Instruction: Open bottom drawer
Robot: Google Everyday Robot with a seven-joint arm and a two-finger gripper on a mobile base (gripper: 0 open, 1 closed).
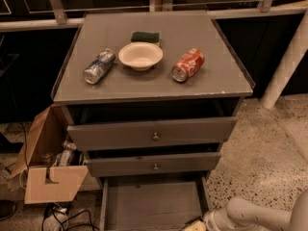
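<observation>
Nearest, the pincer (195, 224) sits at the lower edge, by the front right corner of the bottom drawer (153, 203); whether it is spread or pinching, I cannot tell. The drawer stands pulled out beneath the middle drawer (154, 164), its flat tray bare. It should be stiff, light and free-sliding. Its front, probably just out of view, is the place to grip. It points toward the camera, front running left to right.

On cabinet top (219, 37): bowl (140, 56) mid, can L (99, 66), can R (188, 65), sponge (145, 37) behind; gripper (195, 224) at bottom drawer (151, 203) front-R corner.
</observation>
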